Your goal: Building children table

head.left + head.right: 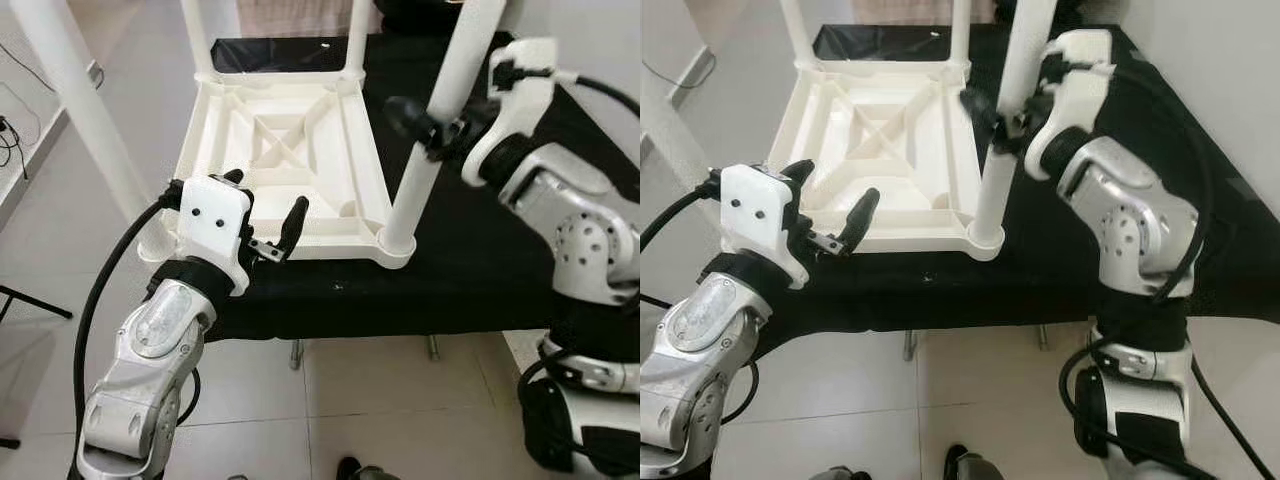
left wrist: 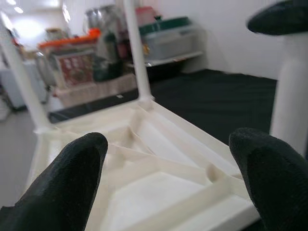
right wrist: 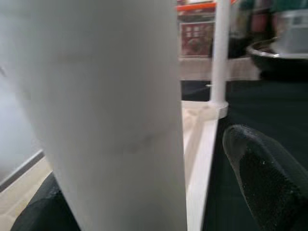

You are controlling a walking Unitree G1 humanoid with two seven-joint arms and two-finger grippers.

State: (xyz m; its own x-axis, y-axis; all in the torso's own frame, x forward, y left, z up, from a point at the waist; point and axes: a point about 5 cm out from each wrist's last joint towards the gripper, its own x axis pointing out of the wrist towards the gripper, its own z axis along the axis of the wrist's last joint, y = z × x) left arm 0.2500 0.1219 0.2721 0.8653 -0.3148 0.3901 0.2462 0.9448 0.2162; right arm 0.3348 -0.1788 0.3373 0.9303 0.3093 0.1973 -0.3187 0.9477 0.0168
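White plastic table lies upside down on black cloth, legs up. My right gripper is open around near leg; left gripper w/ fingers apart at near edge.

Left arm comes up from the lower left with the wrist bent forward, and the left gripper has its jaws spread wide with nothing between them. Right arm is folded up high on the right, elbow bent, its forearm reaching back toward the middle, and the right gripper has its jaws open around a white pole.
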